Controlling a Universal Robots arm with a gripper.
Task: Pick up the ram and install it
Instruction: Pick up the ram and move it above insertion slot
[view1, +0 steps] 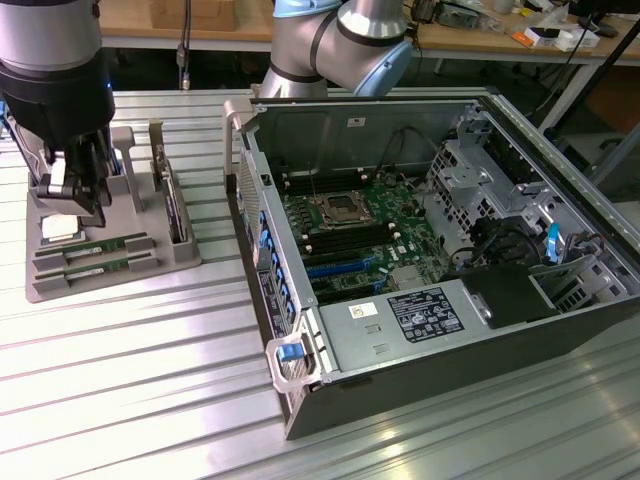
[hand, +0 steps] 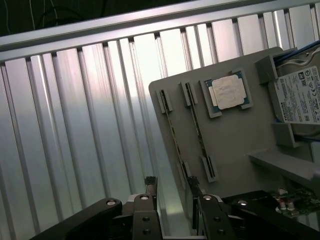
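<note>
On the exterior view's left, a grey holder tray (view1: 60, 285) sits on the ribbed metal table (view1: 150, 380), well apart from the open computer case (view1: 400, 400). That likely keeps the loose parts sorted and within reach of the arm. The ram (view1: 100, 246) (hand: 200, 135) stands on its long edge in a narrow slot of that tray. Short end blocks keep it upright, so its top edge is free to be pinched from above. A second stick (view1: 95, 266) (hand: 172, 132) sits in the slot just beside it, parallel to it. The ram's long axis runs roughly across the exterior view, from left to right and rising slightly toward the case. It runs parallel to the table rather than tilted. The square processor (view1: 60, 228) (hand: 229, 92) lies next to the sticks. An expansion card (view1: 172, 205) (hand: 300, 95) stands on edge farther toward the case. The claw (view1: 72, 205) (hand: 172, 210) hangs over the tray near the processor end, with its jaws partly open and nothing between them. Judging by this, the ram has not yet been gripped, and the memory slots on the motherboard (view1: 360, 220) appear unfilled.
</note>
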